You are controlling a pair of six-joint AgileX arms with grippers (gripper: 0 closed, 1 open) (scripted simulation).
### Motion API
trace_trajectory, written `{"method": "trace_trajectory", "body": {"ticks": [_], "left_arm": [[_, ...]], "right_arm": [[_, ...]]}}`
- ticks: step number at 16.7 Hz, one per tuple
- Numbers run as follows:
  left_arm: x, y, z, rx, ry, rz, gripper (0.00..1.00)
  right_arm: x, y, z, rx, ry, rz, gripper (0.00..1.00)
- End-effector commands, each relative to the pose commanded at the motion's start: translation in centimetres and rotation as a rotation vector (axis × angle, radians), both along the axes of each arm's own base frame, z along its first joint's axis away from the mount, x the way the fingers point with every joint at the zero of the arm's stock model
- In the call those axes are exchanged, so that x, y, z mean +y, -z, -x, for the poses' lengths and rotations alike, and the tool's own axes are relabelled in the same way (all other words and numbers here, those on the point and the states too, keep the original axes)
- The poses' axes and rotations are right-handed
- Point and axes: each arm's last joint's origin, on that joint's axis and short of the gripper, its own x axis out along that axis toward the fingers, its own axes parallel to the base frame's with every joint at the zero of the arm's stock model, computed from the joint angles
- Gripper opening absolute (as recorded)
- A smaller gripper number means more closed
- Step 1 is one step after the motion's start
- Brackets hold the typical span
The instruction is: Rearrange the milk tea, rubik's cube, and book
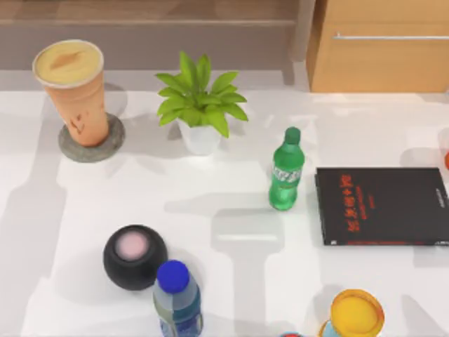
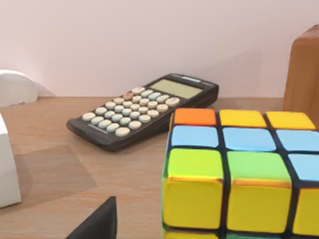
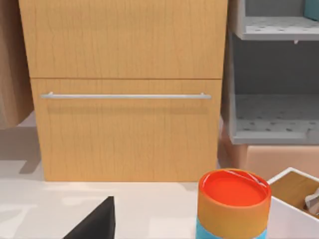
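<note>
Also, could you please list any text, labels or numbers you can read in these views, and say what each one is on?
Nothing reads clearly enough to quote.
Black book: red characters on the cover, too blurred to read.
Green bottle: label print too small to read.
Milk tea: a small dark mark on its side, not legible.
Calculator: key legends too small; the display looks blank.
Blue-capped bottle: label unreadable.

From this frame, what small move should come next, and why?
Probably the left hand should ease toward the multicoloured rubik's cube and centre on it. The left wrist view shows it close ahead on a wooden surface, beside a black calculator. The tall orange-tan milk tea cup already stands on a grey coaster.
</note>
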Motion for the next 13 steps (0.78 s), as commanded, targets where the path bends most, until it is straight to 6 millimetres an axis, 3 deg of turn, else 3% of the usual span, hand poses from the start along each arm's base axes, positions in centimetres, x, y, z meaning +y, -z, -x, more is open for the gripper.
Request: {"method": "trace_trajectory", "body": {"ticks": [3,6,10,13], "left_arm": [[-0.1,0.0,0.1,0.003,0.003,0.000,1.00],[-0.2,-0.2,2.4,0.008,0.006,0.002,1.00],[-0.1,-0.8,8.8,-0.001,0.006,0.005,1.00],[-0.1,0.7,15.5,0.004,0.003,0.006,1.00]], "right_arm": [[0.0,0.0,0.0,0.000,0.000,0.000,1.00],[0.0,0.0,0.0,0.000,0.000,0.000,1.00],[0.0,0.0,0.0,0.000,0.000,0.000,1.00],[0.0,0.0,0.0,0.000,0.000,0.000,1.00]]}}
